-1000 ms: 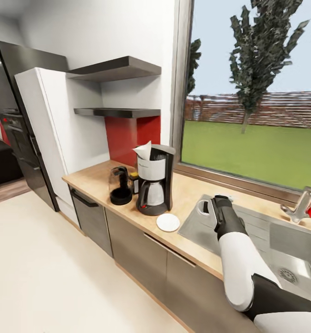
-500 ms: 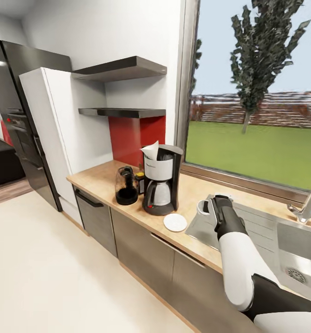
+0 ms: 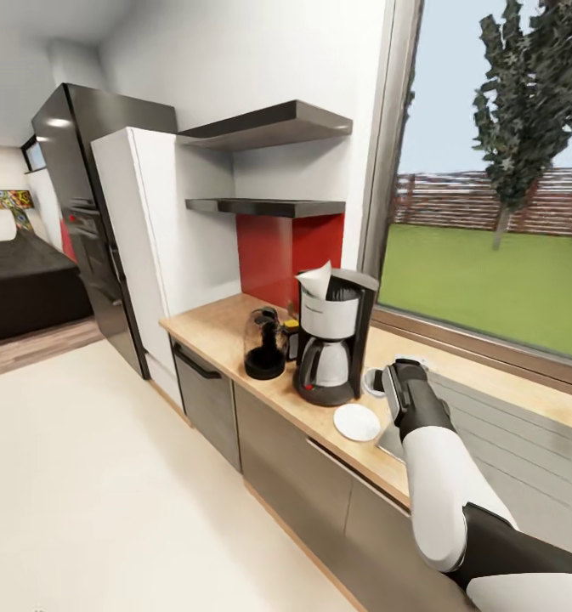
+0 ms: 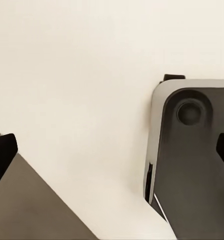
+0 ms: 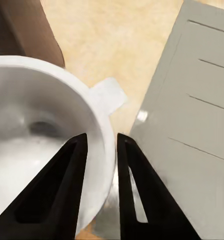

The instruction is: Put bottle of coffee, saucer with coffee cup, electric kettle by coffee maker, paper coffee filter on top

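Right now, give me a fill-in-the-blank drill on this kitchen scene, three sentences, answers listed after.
1. The right claw is shut on the rim of the coffee ____.
2. The white paper coffee filter sits on top of the coffee ____.
3. The saucer lies on the kitchen countertop with ____ on it.

Missing words: cup; maker; nothing

right hand [image 5: 98, 150] pinching coffee cup [image 5: 37, 135] rim, over kitchen countertop [image 5: 116, 40], sink edge [image 5: 191, 110]
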Available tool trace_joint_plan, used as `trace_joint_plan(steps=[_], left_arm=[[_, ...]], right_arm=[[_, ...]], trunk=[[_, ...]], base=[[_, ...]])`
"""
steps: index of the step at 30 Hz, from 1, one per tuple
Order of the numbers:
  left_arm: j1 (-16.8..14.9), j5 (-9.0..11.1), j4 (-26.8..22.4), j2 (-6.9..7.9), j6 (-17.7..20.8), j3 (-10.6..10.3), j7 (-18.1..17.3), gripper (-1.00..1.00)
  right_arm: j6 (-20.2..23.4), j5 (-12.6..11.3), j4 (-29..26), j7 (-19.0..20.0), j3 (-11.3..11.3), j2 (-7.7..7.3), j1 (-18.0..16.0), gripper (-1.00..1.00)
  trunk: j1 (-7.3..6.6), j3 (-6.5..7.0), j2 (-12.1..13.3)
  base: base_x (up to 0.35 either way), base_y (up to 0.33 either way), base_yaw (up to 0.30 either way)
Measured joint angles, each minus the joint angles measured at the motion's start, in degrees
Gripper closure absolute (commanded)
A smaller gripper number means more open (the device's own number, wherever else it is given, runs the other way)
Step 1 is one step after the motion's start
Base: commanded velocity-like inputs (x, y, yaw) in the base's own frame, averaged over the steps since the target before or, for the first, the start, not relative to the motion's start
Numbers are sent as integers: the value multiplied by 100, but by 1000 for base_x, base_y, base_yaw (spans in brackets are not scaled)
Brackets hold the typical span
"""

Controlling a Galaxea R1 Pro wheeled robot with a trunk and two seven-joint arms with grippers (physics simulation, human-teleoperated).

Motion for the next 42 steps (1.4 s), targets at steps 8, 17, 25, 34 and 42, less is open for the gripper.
trace_joint_plan(steps=[8, 17, 25, 34, 42], left_arm=[[-1, 0, 4, -1, 0, 0, 8, -100], [-27, -7, 2, 1, 45, -7, 11, -100], [-28, -16, 5, 11, 59, -8, 4, -100], [-20, -32, 9, 5, 61, -12, -7, -100], [-19, -33, 13, 8, 61, -10, -7, -100]], right_arm=[[4, 14, 5, 0, -10, -1, 1, 100], [21, 6, 141, -3, -40, -1, 2, 100], [41, 24, 526, -22, -39, -2, 1, 100], [50, 37, 884, -39, -38, -78, 2, 100], [46, 18, 1198, -188, -88, -258, 2, 100]], trunk=[[0, 0, 0], [1, 0, 2], [2, 0, 1], [2, 0, 1], [2, 0, 1]], base=[[153, 0, 220], [109, 0, 10], [7, 0, 0], [0, 0, 0], [-12, -5, 0]])
